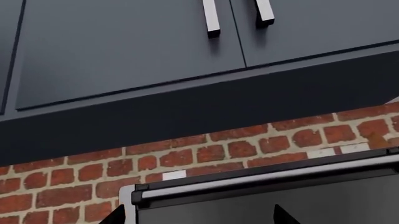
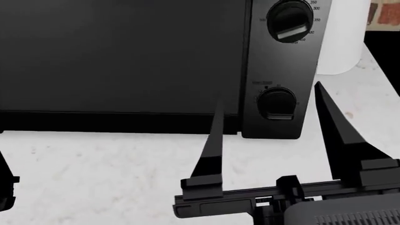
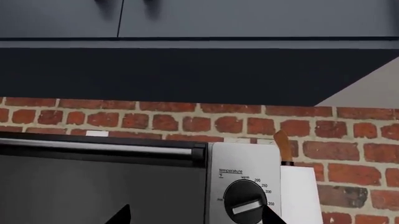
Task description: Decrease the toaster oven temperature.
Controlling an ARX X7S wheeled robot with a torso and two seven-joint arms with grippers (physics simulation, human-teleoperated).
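Observation:
The black toaster oven (image 2: 125, 61) fills the head view, with its dark glass door at the left and the control panel at the right. The temperature knob (image 2: 290, 21) is the upper one, and a second knob (image 2: 276, 104) sits below it. My right gripper (image 2: 269, 93) is open, its fingers standing either side of the lower knob and a little short of the panel. In the right wrist view the temperature knob (image 3: 246, 200) shows beside the silver handle bar (image 3: 93, 147). My left gripper (image 1: 199, 212) is open and faces the oven door (image 1: 249, 200).
The oven stands on a white marble counter (image 2: 93, 164). A white cylinder (image 2: 340, 37) stands just right of the oven. A brick wall (image 3: 187, 121) runs behind it. Dark upper cabinets (image 1: 124, 46) with silver handles hang overhead.

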